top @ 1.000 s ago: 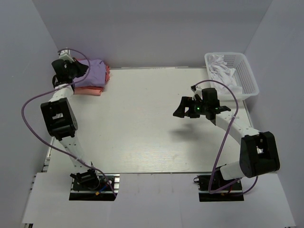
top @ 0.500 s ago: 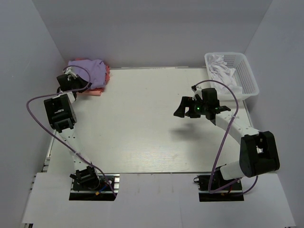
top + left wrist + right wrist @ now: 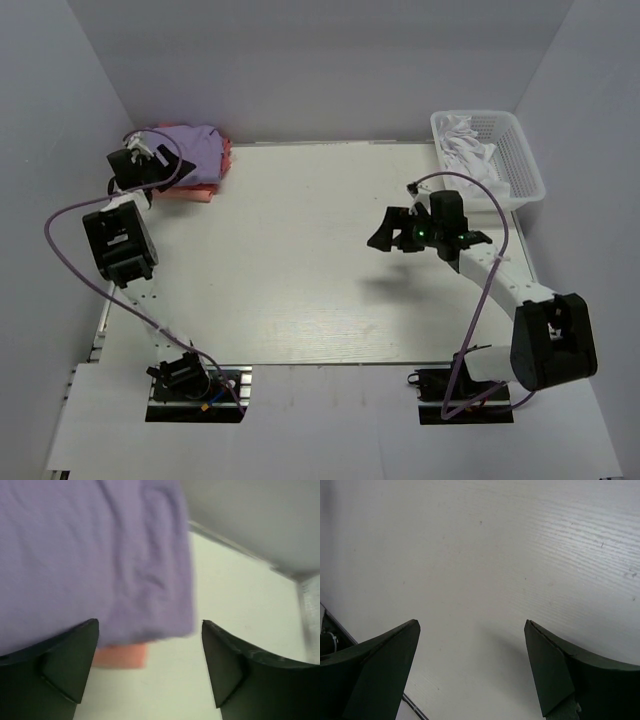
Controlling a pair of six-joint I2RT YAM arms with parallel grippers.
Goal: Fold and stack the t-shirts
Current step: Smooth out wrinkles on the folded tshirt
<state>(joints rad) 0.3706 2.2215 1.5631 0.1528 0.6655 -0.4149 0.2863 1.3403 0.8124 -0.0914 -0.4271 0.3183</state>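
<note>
We see the shirts piled at the far left corner of the desk point(image 3: 300, 290). The lavender shirt point(image 3: 192, 148) lies on top, a coral-red shirt point(image 3: 227, 155) shows at its right edge, and a paler pink shirt point(image 3: 190, 192) sticks out along the near edge.

The left tool point(image 3: 160, 168) sits at the left side of this pile and points toward it. In the left wrist view its fingers point(image 3: 70, 660) are spread wide with nothing gripped between them. The lavender cloth covers the upper left of the view beyond them, and a strip of pink shows under its hem. We cannot tell whether the fingers touch the cloth.

The right tool point(image 3: 381, 236) hangs above the bare right half of the desk, well apart from the pile. Its fingers point(image 3: 375, 670) are also spread wide, with only the desk surface showing between them.

A white basket point(image 3: 522, 165) stands at the far right corner with white cloth point(image 3: 465, 135) in it.
</note>
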